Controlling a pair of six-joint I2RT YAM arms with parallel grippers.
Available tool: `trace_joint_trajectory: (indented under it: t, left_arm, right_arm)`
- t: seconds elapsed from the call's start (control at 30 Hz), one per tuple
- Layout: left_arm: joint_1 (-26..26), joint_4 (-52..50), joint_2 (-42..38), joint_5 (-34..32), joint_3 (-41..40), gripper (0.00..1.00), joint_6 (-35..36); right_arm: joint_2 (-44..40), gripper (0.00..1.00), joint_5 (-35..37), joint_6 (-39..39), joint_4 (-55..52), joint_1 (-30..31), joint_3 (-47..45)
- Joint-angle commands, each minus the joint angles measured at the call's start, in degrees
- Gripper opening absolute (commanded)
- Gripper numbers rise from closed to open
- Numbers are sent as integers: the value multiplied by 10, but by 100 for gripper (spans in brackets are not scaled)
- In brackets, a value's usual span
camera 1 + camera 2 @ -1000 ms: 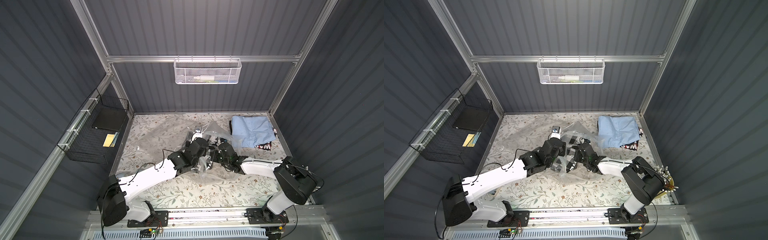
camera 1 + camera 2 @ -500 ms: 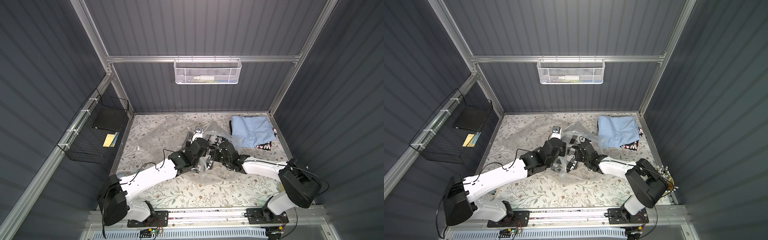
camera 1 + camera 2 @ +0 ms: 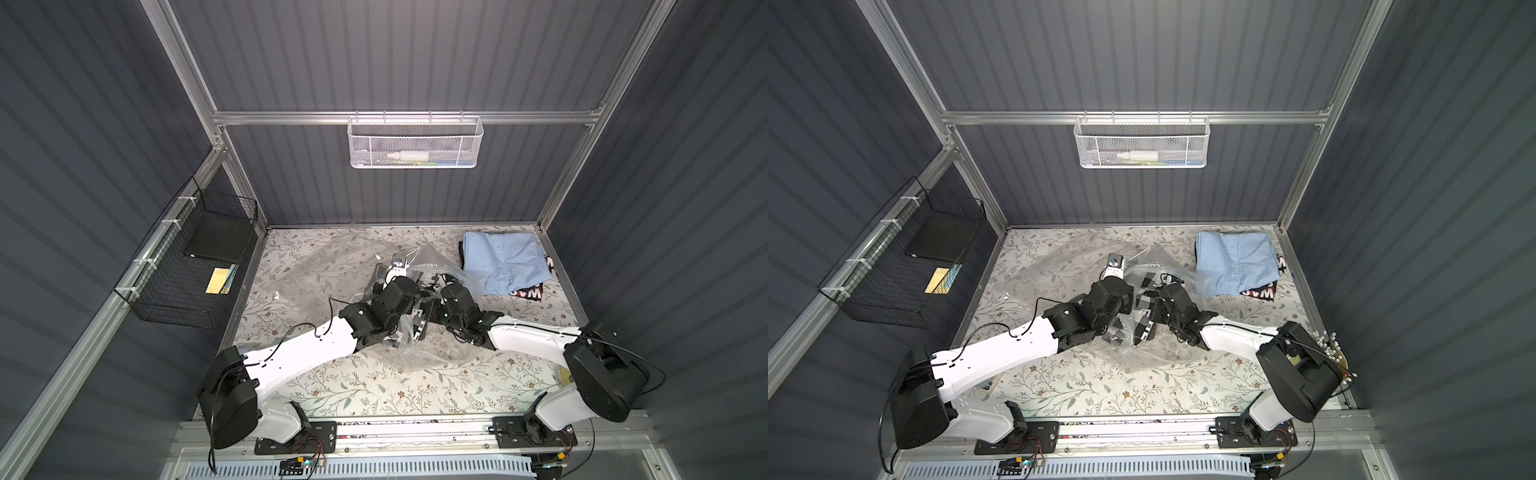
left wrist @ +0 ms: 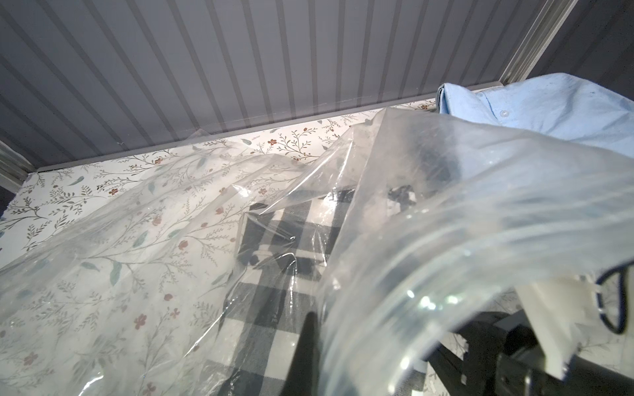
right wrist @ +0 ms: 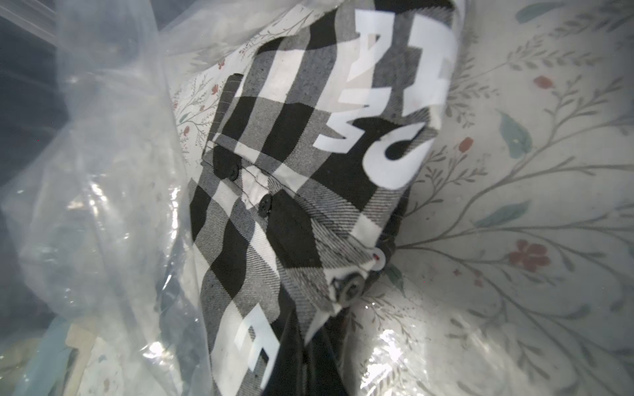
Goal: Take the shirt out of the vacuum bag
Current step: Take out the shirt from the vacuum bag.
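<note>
Premises: a robotics laboratory test cell. Evidence: the work area is boxed in by dark grey ribbed wall panels (image 3: 415,62) on an aluminium frame (image 3: 399,117). A left arm (image 3: 299,353) and a right arm (image 3: 536,338), white and black with exposed cables, are bolted to a metal rail (image 3: 415,432) at the front edge. A white mesh basket (image 3: 414,141) hangs on the back bar. A black wire basket (image 3: 187,282) hangs on the side wall. The table (image 3: 374,390) carries a flowered cloth.
</note>
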Motion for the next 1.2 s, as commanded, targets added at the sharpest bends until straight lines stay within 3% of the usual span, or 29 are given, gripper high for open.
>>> trace_joint_trajectory:
  t: [0.0,0.33,0.6,0.8,1.0,1.17]
  left_arm:
    - [3,-16,6,1,7,0,3]
    - [4,-8,19,8,5,0,-1]
    - [4,-4,19,7,-3,0,-1]
    - [4,-2,19,7,-6,0,0]
    - [4,-3,27,8,-3,0,-3]
    - [4,-2,29,13,4,0,-8]
  right_arm:
    - [-46,0,2,-9,7,-2,-3]
    - [-132,0,-73,-19,12,-2,-23]
    - [-197,0,-65,-30,-30,-2,-19]
    - [-214,0,-53,-33,-64,-2,-21]
    - [-224,0,-118,-29,-30,2,-29]
    - [-192,0,-124,-34,-21,23,-37]
